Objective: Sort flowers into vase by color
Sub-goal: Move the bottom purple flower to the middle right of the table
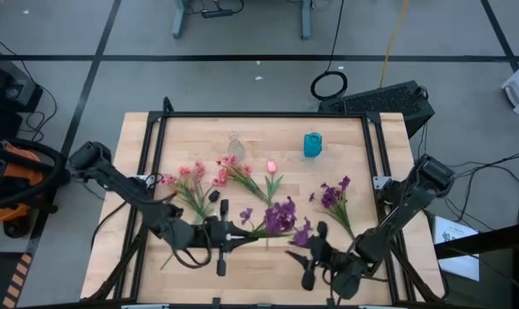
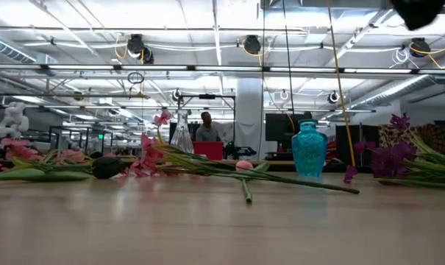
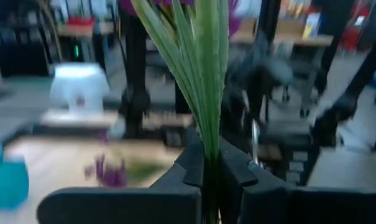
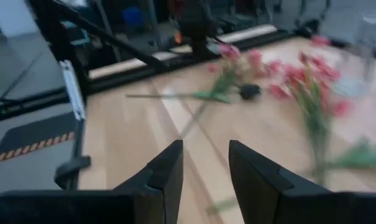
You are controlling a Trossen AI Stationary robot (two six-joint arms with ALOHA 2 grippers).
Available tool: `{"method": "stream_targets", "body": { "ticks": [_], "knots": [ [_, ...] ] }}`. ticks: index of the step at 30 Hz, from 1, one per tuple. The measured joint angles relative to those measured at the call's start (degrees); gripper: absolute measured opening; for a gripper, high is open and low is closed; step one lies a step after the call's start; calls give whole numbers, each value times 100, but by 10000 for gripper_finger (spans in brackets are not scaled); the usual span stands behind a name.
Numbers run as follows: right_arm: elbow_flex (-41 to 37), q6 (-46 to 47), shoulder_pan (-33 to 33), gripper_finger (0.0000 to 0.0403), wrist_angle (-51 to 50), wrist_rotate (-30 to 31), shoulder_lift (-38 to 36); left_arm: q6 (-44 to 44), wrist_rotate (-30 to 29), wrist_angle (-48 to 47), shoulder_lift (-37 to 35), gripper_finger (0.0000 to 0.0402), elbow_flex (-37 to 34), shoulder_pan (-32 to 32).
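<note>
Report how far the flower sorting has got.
Nothing is sorted yet: the clear vase and the teal vase both stand without flowers. In hand: the left gripper is shut on a purple spray by its green stem. The right gripper is open and holds nothing, near the front edge. Left to do: the pink sprays, the pink tulip and the other purple spray lie on the table.
</note>
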Motion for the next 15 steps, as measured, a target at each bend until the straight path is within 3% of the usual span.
{"method": "stream_targets", "body": {
  "ticks": [4, 9, 15],
  "knots": [
    [0, -1586, -249, 121, 1898, -105, 350, 602, 460, 1095, 229, 16, 0, 179],
    [0, -3277, -581, 121, 3740, -630, 662, 698, 1184, 1919, 550, 16, 0, 413],
    [0, -3753, -998, 121, 4433, -1363, 820, 696, 1605, 2438, 887, 16, 0, 577]
  ]
}}
